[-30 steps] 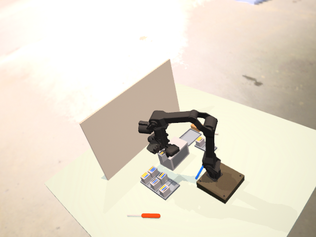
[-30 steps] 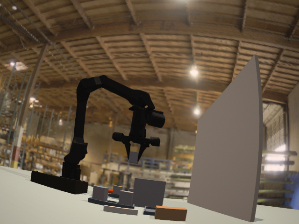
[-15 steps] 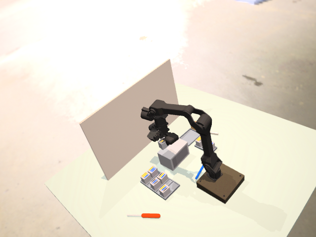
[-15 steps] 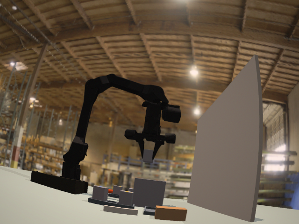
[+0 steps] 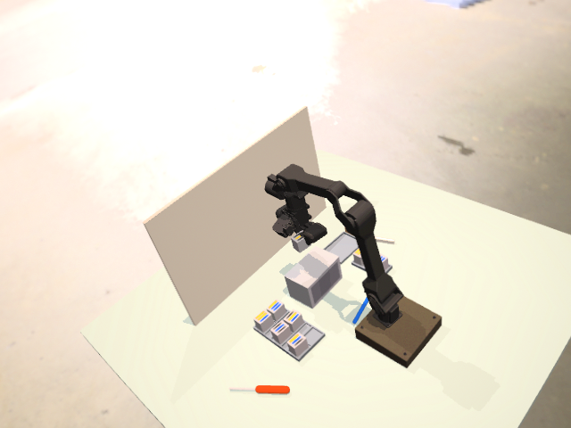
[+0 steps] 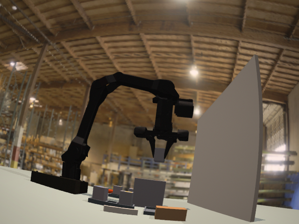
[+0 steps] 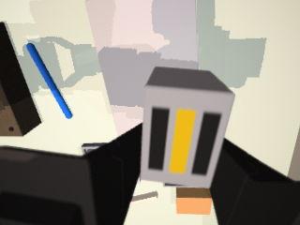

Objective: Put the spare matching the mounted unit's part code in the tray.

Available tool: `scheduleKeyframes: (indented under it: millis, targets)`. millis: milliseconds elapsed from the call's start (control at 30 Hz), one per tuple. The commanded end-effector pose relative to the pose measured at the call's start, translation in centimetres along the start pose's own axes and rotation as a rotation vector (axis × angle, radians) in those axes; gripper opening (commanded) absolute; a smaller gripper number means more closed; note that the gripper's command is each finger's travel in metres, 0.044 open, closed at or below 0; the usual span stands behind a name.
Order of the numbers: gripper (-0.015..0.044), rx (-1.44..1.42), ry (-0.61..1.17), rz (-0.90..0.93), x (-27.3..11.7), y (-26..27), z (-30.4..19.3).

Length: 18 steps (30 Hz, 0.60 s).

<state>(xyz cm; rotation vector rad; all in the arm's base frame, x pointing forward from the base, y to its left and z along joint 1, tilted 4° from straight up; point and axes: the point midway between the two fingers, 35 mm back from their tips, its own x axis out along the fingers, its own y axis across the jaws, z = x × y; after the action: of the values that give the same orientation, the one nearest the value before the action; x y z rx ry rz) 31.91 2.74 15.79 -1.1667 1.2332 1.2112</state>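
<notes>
Gripper (image 6: pixel 159 150): clenched on spare (image 7: pixel 187 136), jaws pressed to its two sides, carried high in the air.
Spare: small grey block, label black-yellow-black facing the wrist camera; hangs above the mounted unit (image 5: pixel 313 277), toward 11 o'clock of it in the top view.
Tray (image 5: pixel 343 245): flat grey, on the table just beyond the mounted unit at 1 o'clock, partly behind the arm.
Edges: tall panel (image 5: pixel 235 216) close at 9 o'clock of the gripper; open air between spare and unit top in the exterior view.
Open room: wide table (image 5: pixel 484 276) surface at 3 o'clock of the arm base (image 5: pixel 399 330).
Rack (image 5: pixel 288 329): five remaining spares at 7 o'clock of the unit.
Around: blue rod (image 5: pixel 359 310) beside the base; red-handled screwdriver (image 5: pixel 262 390) near the front table edge; orange block (image 6: pixel 170 213) and grey bar (image 6: pixel 120 209) low in the exterior view.
In the way: mounted unit directly beneath the carried spare.
</notes>
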Motion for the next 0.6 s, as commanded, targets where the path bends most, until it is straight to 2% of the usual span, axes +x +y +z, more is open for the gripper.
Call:
scheduleKeyframes:
  millis: [0, 567]
  targets:
    - [0.0, -0.007, 0.006, -0.009, -0.2, -1.3, -2.0]
    - [0.0, -0.085, 0.005, 0.005, 0.7, -4.6, -12.7]
